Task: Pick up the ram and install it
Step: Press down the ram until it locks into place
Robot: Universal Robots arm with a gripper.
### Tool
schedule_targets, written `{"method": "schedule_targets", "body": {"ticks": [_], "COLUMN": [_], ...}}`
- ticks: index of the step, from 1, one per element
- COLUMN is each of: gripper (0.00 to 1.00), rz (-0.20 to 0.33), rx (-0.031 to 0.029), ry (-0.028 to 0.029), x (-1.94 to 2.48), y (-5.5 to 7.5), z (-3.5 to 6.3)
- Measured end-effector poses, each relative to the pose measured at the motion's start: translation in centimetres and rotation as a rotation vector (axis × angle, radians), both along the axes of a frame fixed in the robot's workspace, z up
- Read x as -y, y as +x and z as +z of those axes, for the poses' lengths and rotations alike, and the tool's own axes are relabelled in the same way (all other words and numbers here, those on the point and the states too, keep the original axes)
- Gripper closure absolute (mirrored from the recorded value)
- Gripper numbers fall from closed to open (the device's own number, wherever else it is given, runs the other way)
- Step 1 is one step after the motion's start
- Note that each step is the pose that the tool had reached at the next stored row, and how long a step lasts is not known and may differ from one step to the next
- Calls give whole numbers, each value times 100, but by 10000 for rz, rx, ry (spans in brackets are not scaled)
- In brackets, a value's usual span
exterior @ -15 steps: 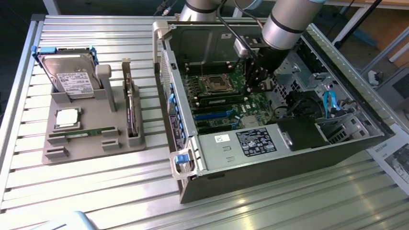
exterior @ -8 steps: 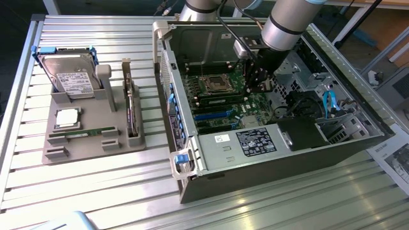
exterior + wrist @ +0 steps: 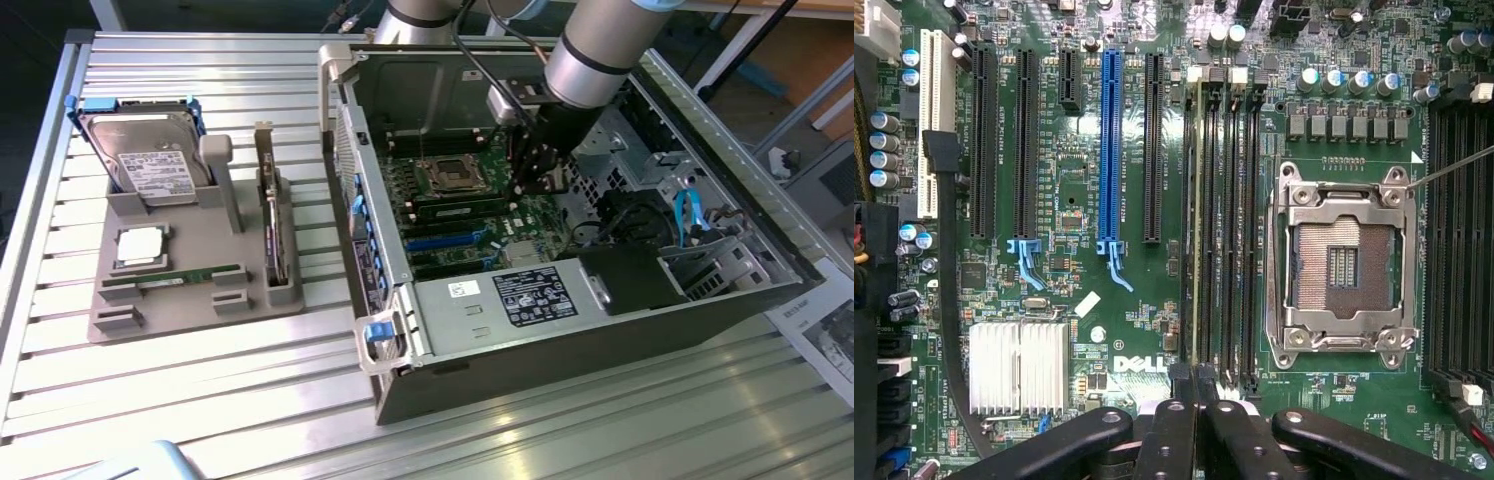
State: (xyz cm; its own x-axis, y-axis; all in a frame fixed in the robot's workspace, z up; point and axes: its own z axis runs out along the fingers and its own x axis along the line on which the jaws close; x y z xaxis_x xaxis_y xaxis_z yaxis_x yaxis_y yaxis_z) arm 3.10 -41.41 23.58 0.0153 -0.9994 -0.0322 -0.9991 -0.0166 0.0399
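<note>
On motherboard (image 3: 1104, 330), "DELL" lettering; pincer (image 3: 1195, 385) shut above seated ram (image 3: 1197, 220), gripping nothing.

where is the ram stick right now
In the wrist view, the ram stands in a memory slot beside the empty CPU socket, directly under the shut pincer.
</note>
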Motion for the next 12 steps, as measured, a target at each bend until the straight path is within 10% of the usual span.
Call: {"method": "schedule_targets", "body": {"ticks": [12], "gripper": [90], "rz": [0], "rx": [1], "ry": [-1], "x": [0], "y": [0], "z": [-24]}}
